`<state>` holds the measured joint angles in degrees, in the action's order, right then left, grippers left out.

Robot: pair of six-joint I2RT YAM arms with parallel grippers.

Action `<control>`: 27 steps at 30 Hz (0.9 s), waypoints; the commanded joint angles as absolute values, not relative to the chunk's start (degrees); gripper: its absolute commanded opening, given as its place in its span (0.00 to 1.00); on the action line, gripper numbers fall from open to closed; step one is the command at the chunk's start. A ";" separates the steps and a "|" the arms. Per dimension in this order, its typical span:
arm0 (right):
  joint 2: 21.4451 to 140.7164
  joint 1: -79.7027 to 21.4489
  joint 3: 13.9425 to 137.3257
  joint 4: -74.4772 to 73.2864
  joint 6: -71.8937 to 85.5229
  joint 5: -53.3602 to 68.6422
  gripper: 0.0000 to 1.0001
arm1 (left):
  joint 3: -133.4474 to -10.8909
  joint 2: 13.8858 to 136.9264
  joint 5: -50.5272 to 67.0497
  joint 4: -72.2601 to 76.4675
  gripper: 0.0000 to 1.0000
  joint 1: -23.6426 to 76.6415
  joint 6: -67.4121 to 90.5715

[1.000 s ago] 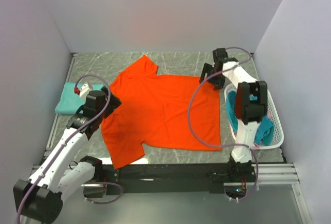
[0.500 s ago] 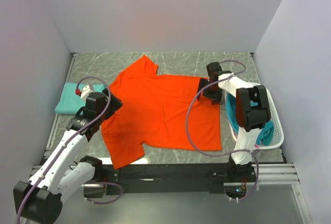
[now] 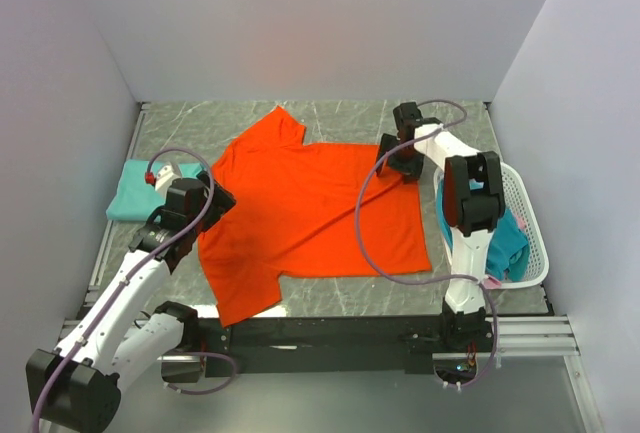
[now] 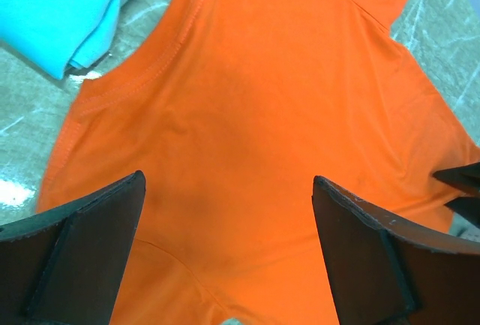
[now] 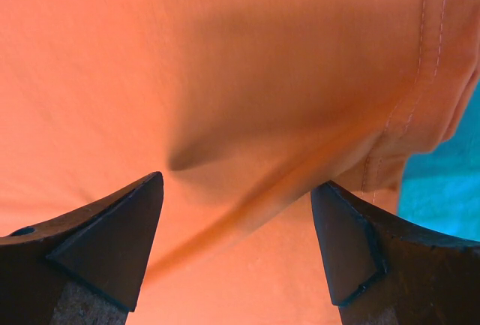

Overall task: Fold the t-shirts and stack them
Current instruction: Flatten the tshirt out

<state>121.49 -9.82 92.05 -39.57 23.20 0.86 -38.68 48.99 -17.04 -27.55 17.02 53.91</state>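
I have the orange-red t-shirt (image 3: 310,218) spread flat across the middle of the tabletop (image 3: 340,113). Its neckline faces the left edge and its hem faces the right edge. One sleeve points to the far edge and the other to the near edge.

My left gripper (image 3: 203,196) hangs over the neckline end of that shirt. In the left wrist view its jaws stand wide apart with nothing between them, and the collar seam and chest of the shirt lie below.

A folded teal t-shirt (image 3: 130,193) sits by the left edge of the tabletop, just beside the orange shirt's shoulder. From the left wrist view a strip of bare tabletop shows between it and the collar.

My right gripper (image 3: 392,161) is down low at the far right corner of the orange shirt, by the hem. The right wrist view shows its jaws apart, not clamped on anything, with a soft ridge of orange cloth rising between the fingers (image 5: 105,250). I cannot tell whether the tips touch the cloth.

At the right edge stands the white lattice basket (image 3: 535,253), with more teal cloth (image 3: 512,245) bundled inside. The orange hem lies just beside its left wall.
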 commanded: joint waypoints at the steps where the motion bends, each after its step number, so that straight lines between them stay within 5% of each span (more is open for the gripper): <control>1: 125.23 -8.70 96.93 -41.74 22.33 0.09 0.86 | -39.73 49.57 -19.07 -27.68 0.99 17.05 54.49; 15: 130.26 -6.06 109.26 -47.56 21.10 1.75 0.86 | -41.40 52.82 -20.66 -28.04 0.99 16.96 54.93; 23: 112.08 -11.33 101.09 -45.44 19.68 -2.63 0.88 | -39.21 50.28 -14.60 -29.62 0.99 17.05 57.48; 27: 98.13 -16.51 87.42 -40.97 22.14 -5.27 0.91 | -35.43 47.47 -8.80 -30.06 1.00 18.71 59.50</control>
<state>110.15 -12.80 93.97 -44.60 21.06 -2.42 -37.71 49.84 -14.15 -28.86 17.41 57.06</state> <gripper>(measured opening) 0.901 0.995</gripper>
